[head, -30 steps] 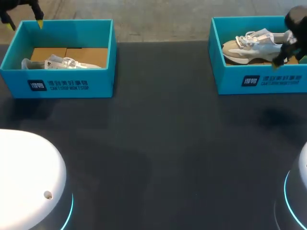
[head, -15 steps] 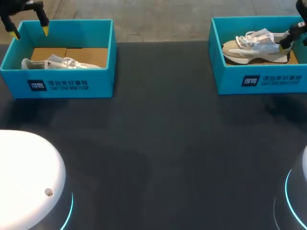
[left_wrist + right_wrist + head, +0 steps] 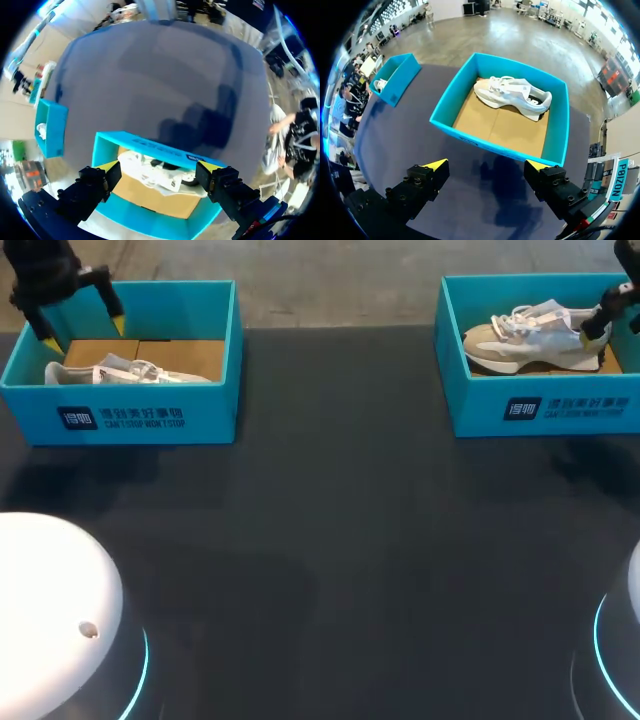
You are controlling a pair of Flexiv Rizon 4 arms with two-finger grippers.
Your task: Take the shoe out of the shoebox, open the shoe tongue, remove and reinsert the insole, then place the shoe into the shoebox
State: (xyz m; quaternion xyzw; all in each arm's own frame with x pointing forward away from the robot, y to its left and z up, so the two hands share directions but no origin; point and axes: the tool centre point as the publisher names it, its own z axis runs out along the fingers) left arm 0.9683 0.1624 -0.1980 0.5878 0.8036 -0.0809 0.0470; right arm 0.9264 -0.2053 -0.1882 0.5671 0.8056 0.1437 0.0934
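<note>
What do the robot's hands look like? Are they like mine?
Not like yours! The left arm and right arm each end in black, blocky jaws with two bright yellow pointed tips and small bolts. Lower down, the arms have round white bases with a glowing blue ring.

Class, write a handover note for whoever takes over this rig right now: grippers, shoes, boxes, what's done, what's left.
Left gripper: open, empty, above left box.
Right gripper: open, empty, by right box.
Left shoe in left box, right shoe in right box.
Done: nothing, no shoe is out.
Left: lift shoe out, open tongue, insole out and in, rebox.
</note>
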